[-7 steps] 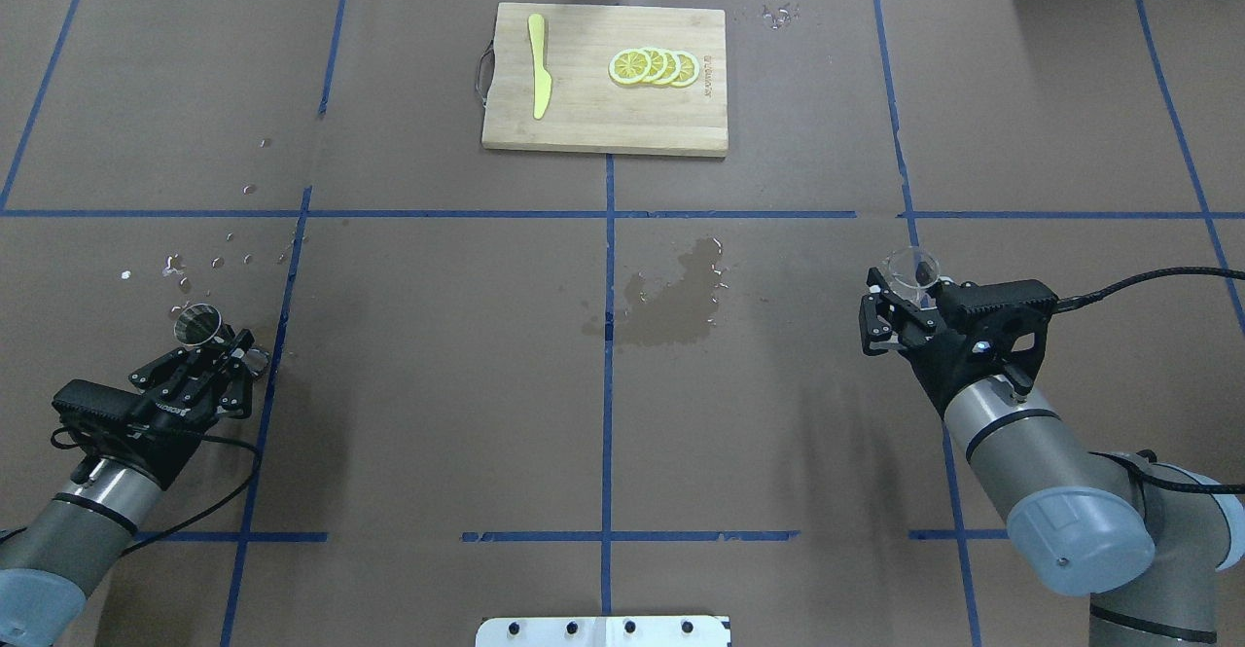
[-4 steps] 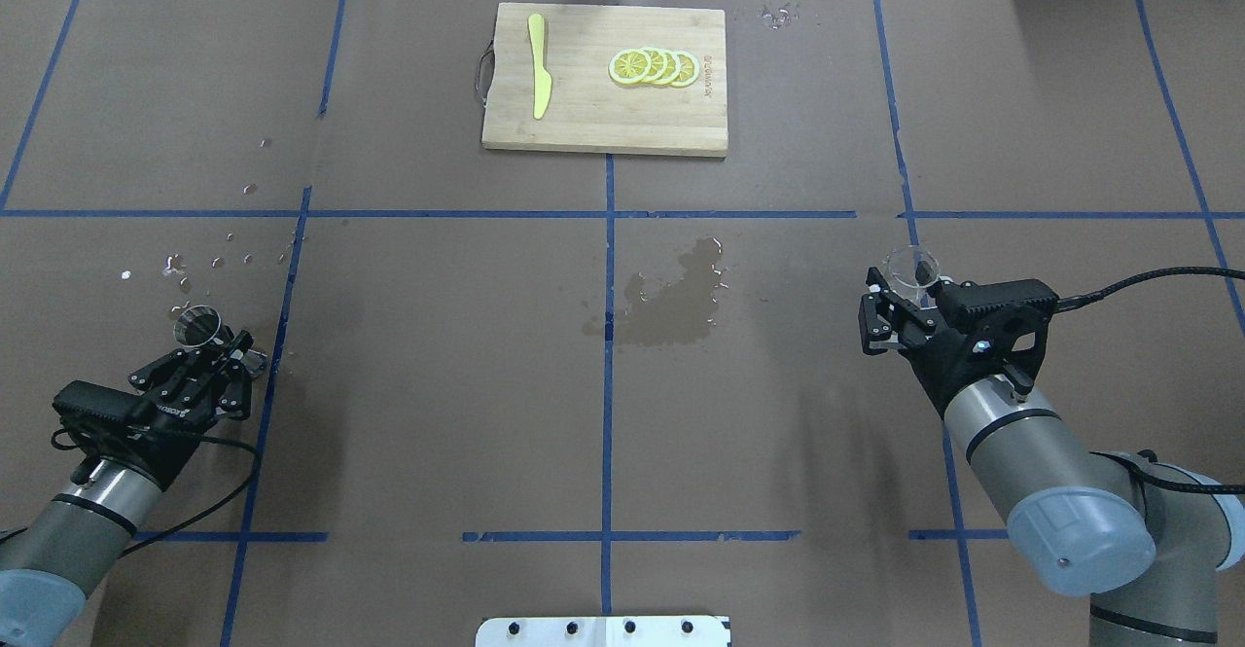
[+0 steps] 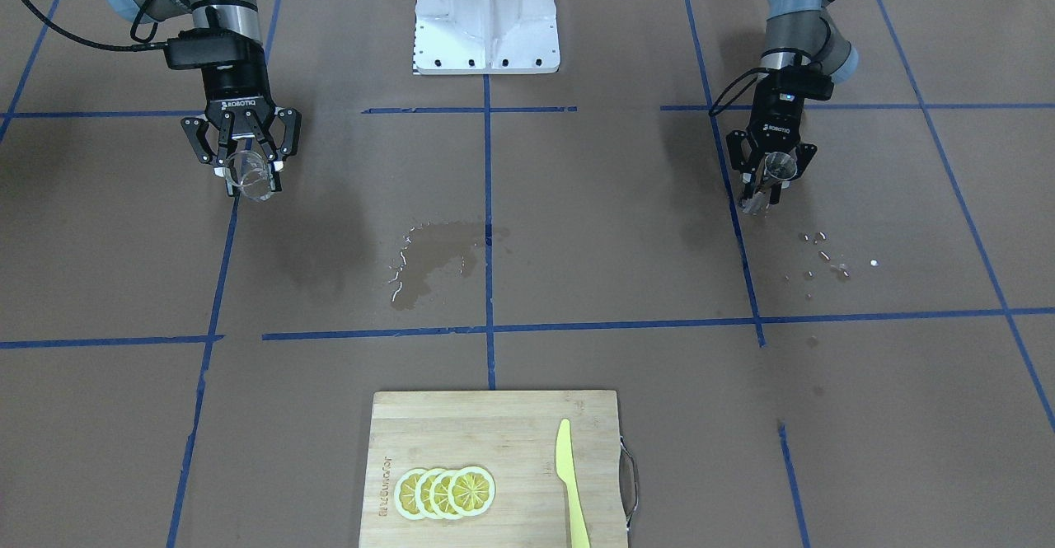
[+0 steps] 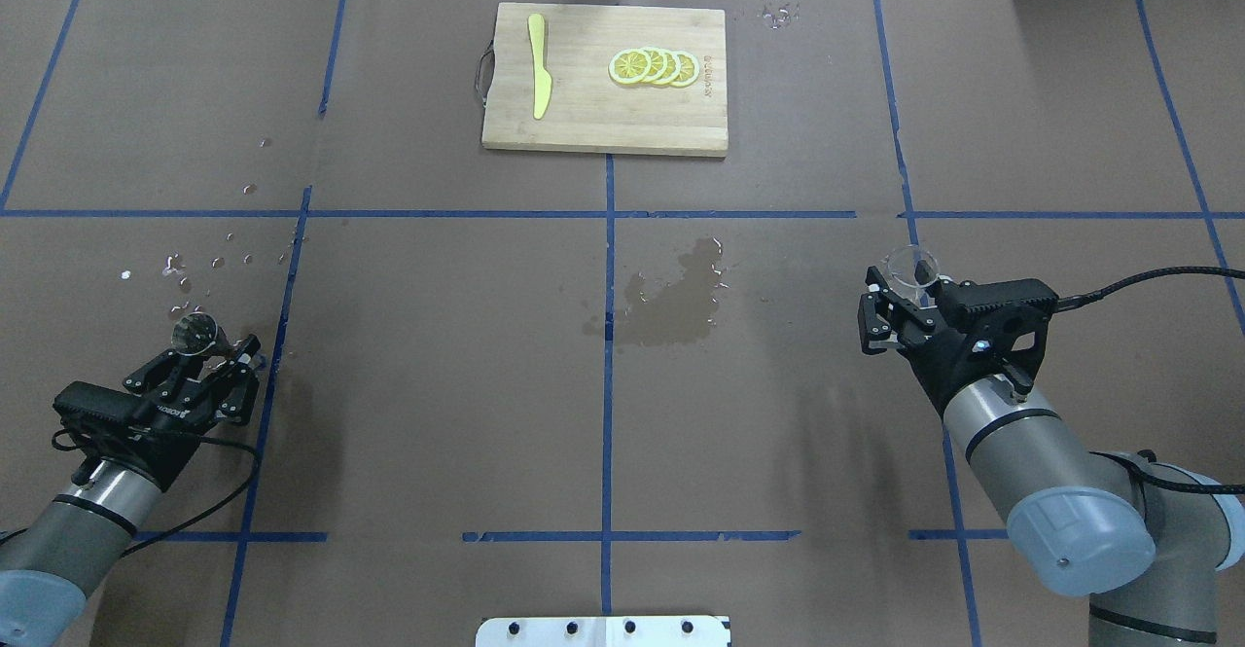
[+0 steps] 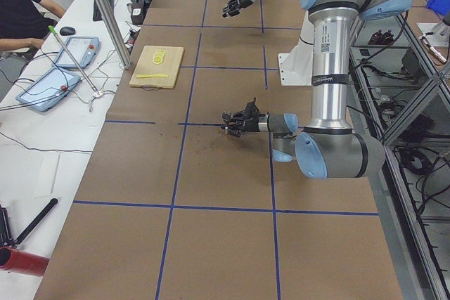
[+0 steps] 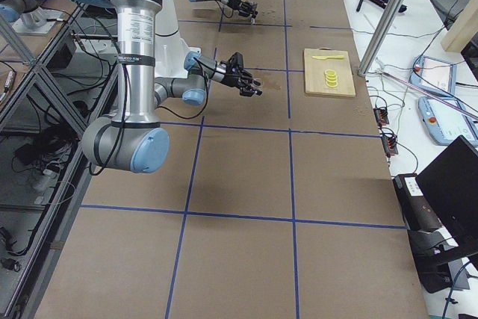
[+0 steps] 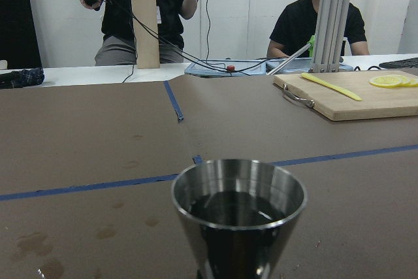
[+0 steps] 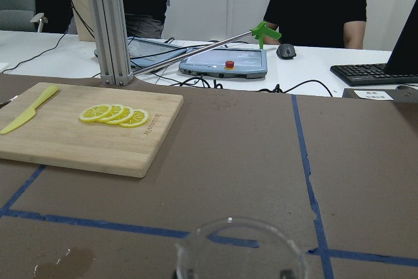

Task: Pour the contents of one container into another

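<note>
The glass (image 4: pixel 912 266) is sitting upright in your right pincer (image 4: pixel 903 292), which is gripping its sides near the right end of the table (image 4: pixel 438 433), on the half nearer the robot. You are holding it level and well apart from the jigger (image 4: pixel 193 333), so nothing is running out of it. From the wrist view I cannot tell whether any liquid is inside.

Your left pincer (image 4: pixel 214 353) is opening to let go of the jigger around its narrow waist near the table's left end, low over the surface. I cannot tell whether its foot is touching. It is upright, and its top cone is carrying dark liquid, so the pour is looking done.

The puddle (image 4: pixel 671 302) at the table's middle and the drops (image 4: pixel 209 260) just beyond the jigger are suggesting that tilting it now is risking another spill.
</note>
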